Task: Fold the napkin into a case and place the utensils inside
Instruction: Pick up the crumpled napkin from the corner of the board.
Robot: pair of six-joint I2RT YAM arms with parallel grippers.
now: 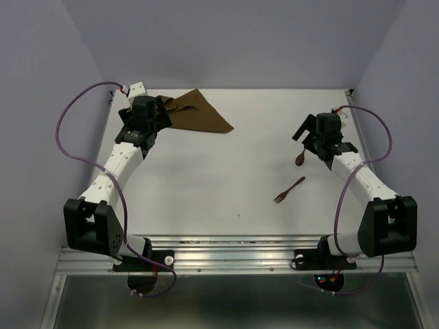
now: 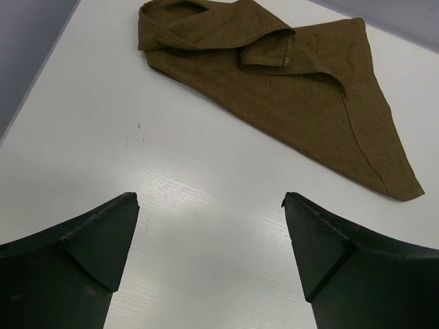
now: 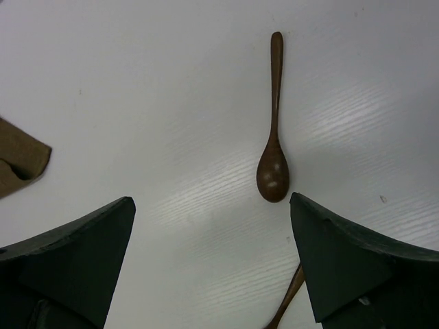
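Fork [image 1: 289, 190]: loose on tabletop [image 1: 206, 178], right side.
Spoon [image 3: 273, 171]: just beyond, under right end effector [image 3: 211, 202], spread wide, empty.
Left end effector [image 2: 209, 199]: spread wide, empty.
Napkin [image 2: 288, 89]: far-left corner, rumpled, folded over.
Progress: nothing done yet.

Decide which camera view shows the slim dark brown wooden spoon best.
Right wrist view: the spoon lies whole, close and unobstructed. The top view shows it small, its handle partly behind the right gripper. The left wrist view misses it.
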